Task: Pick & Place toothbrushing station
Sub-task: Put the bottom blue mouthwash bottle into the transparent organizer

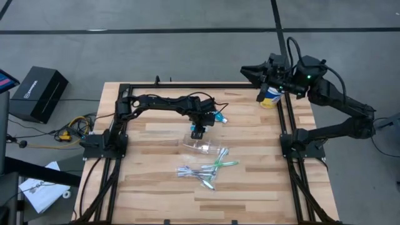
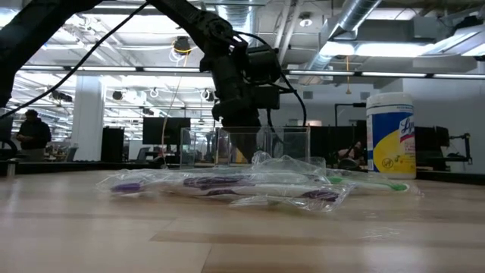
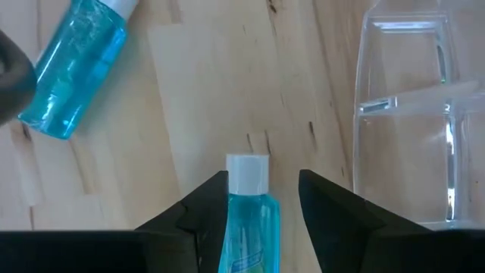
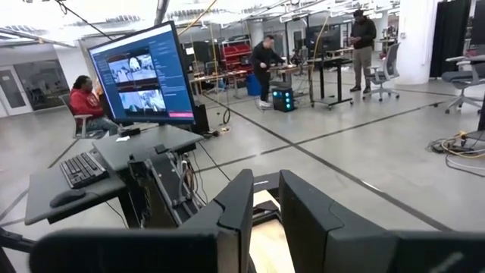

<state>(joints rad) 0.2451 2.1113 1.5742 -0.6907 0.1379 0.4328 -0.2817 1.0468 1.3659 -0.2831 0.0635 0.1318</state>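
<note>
My left gripper [image 1: 198,130] points down over the table's middle, open. Between its fingers [image 3: 198,209] lies a small blue tube with a white cap [image 3: 250,216], flat on the wood. A second blue tube [image 3: 76,68] lies just beyond it [image 1: 219,117]. The clear plastic box with compartments stands upright beside the gripper. Green and purple-white toothbrushes [image 1: 205,170] lie in clear wrappers [image 2: 227,186] nearer the front edge. My right gripper [image 1: 245,69] is raised above the far right corner, level, its fingers [image 4: 241,201] a narrow gap apart and holding nothing. My left gripper straddles the tube near its cap end [image 3: 247,173], coming from above with the fingers along the tube's sides. One finger lies right beside the tube's side. A strip of bare wood shows between the tube and the other finger [image 3: 322,205]. I cannot tell whether either touches.
A white-lidded yellow-and-blue canister [image 1: 270,97] stands at the far right corner [image 2: 390,136], below my right arm. Black frame rails [image 1: 289,125] run along the table's left, right and far edges. Bare wood lies toward the near edge [image 1: 206,203].
</note>
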